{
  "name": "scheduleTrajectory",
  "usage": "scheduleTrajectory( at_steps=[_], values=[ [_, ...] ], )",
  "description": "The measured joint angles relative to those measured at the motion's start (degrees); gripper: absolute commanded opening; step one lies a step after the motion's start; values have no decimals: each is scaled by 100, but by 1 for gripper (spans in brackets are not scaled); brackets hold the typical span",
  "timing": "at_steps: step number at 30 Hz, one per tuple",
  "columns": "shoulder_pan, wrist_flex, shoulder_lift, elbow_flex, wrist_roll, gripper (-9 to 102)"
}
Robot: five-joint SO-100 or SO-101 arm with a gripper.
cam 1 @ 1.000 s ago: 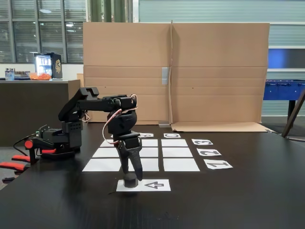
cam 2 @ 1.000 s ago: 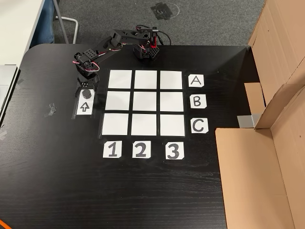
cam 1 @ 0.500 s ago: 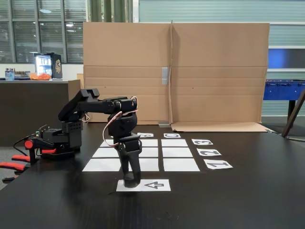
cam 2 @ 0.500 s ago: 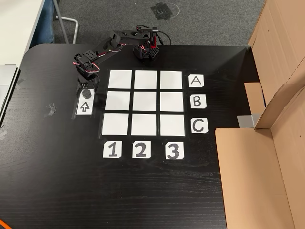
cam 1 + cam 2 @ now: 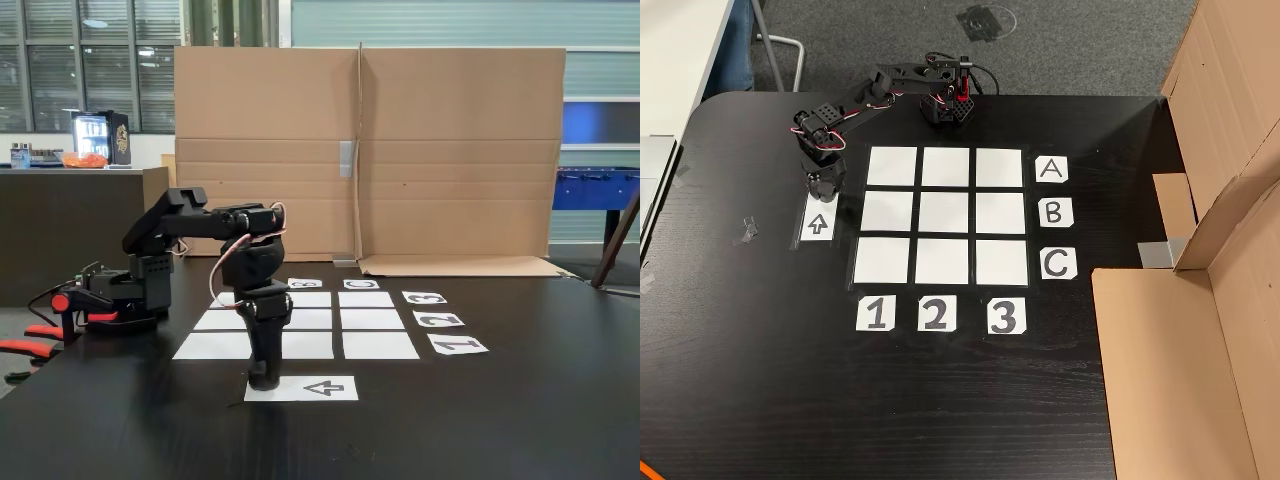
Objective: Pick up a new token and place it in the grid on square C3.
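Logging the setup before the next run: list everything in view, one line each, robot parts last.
grid: nine white cells, table centre.
letter cards: three, white, A, B, C, right of the grid in the top-down fixed view.
number cards: three, white, 1, 2, 3, below the grid.
arrow sheet: one, white, left of the grid.
cardboard panels: brown, behind the table.
table: one, black.
claw: one, black, down on the arrow sheet's end; the token is hidden.

Nine white sheets form the grid [image 5: 945,215] — corner square C3 [image 5: 1001,262] bare.
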Motion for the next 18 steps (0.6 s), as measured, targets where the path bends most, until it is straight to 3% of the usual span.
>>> scheduleTrajectory(
  at_steps=[18],
  values=[
    [-211,88,765,62,-123,-1]
  ],
)
